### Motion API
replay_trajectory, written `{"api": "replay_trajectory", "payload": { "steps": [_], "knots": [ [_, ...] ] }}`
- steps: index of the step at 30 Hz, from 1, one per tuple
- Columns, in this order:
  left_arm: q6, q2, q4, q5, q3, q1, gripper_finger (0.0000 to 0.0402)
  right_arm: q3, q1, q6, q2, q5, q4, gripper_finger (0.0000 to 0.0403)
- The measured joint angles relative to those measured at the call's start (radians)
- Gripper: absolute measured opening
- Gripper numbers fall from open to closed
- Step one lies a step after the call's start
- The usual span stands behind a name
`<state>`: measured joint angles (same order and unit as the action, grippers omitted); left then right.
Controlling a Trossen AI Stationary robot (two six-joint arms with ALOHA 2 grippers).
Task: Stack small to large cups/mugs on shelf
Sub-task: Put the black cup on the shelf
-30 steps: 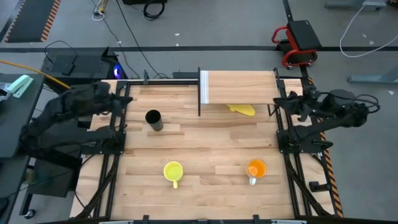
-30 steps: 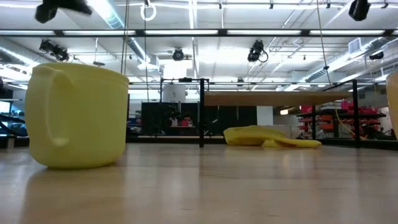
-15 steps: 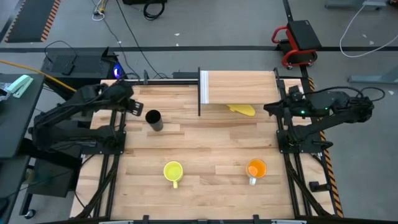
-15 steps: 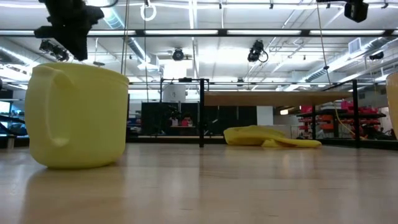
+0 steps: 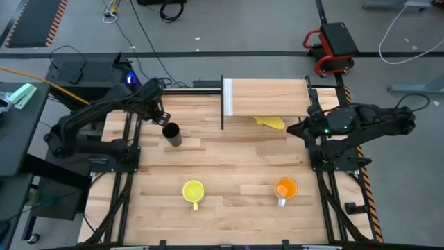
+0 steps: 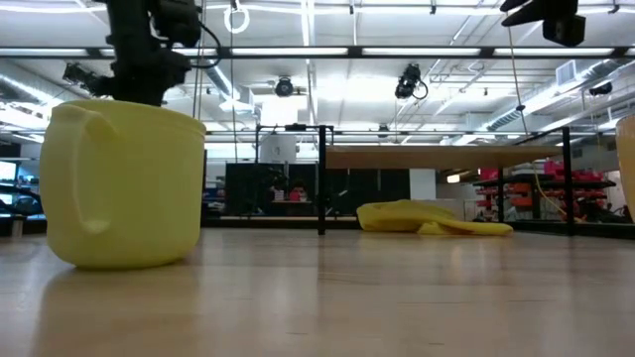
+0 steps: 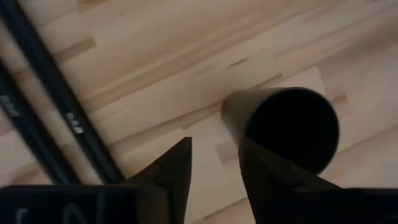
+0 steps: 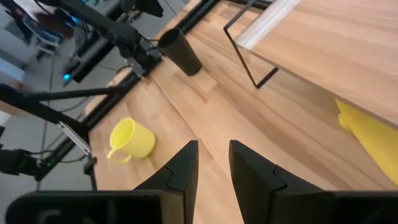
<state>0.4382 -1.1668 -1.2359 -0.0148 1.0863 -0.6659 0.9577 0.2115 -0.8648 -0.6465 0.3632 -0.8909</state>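
Black cup (image 5: 171, 134) stands upright on the worktop (image 5: 229, 160) (near its left rear), just beside the left gripper (image 5: 157, 111), jaws released above its rim; right gripper (image 5: 300, 128), jaws parted and empty, hovers beside the shelf (image 5: 267, 97)

Open bench (image 5: 229, 160) lies between the black cup (image 5: 171, 135), yellow mug (image 5: 193, 192) and orange mug (image 5: 285, 188), all well apart. Under the shelf (image 5: 267, 98), a floppy yellow object (image 5: 270, 122) and thin dark posts (image 5: 222, 104) crowd the way.
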Motion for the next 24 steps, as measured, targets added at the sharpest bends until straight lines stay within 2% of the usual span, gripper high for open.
{"api": "replay_trajectory", "payload": {
  "steps": [13, 24],
  "knots": [
    [-0.057, -0.089, 0.032, 0.087, 0.0, 0.013, 0.0162, 0.0, 0.0, 0.012, -0.05, -0.025, 0.0, 0.0098],
    [-0.052, -0.149, 0.06, 0.088, 0.0, 0.042, 0.0163, 0.0, 0.0, 0.025, -0.052, -0.024, 0.001, 0.0098]
  ]
}}
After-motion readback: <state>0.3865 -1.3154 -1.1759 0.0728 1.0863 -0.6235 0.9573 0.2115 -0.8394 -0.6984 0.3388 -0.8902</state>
